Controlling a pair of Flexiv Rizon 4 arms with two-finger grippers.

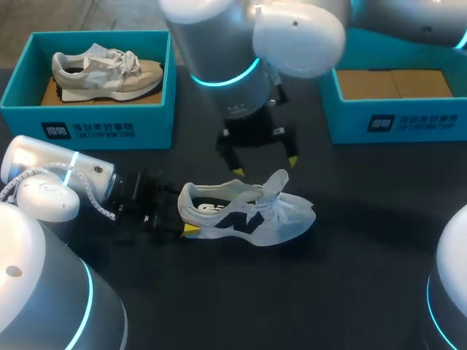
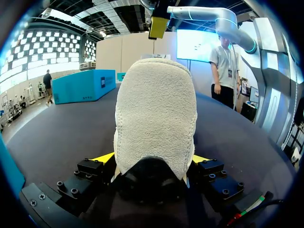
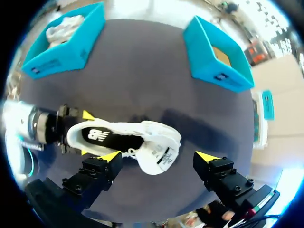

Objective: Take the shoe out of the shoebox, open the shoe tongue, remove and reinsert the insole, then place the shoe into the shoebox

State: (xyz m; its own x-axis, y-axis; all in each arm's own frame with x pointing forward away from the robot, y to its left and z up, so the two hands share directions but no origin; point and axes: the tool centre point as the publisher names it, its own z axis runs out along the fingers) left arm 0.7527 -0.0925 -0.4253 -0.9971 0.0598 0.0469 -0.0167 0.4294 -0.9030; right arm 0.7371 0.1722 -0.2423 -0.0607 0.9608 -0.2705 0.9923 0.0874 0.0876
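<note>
Two teal shoeboxes, two shoes and two end effectors show on a dark counter (image 1: 365,292). Far behind and to the left of the white shoe (image 1: 248,215), the left shoebox (image 1: 22,109) holds a beige shoe (image 1: 106,73) standing on its sole; dark print on the box's front wall is too small to make out. At the white shoe's heel, the left end effector (image 2: 152,161) is clamped on the padded heel, one yellow tip on each side. From the head view only the near tip shows, the other hidden behind the heel. The white shoe stands on its sole on the counter between the boxes, toe pointing away from the left end effector. Its tongue (image 3: 159,152) is folded forward over the laces, showing a printed label on the underside, and its dark insole (image 3: 102,136) carries a white logo. Directly above the white shoe's middle, the right end effector (image 1: 264,166) hangs with its fingers spread wide, touching nothing. Behind and to the right of the white shoe, the right shoebox (image 1: 394,120) shows a brown cardboard floor, with dark print on its front. Its far wall is cut off and its left corner is hidden by the right arm.
</note>
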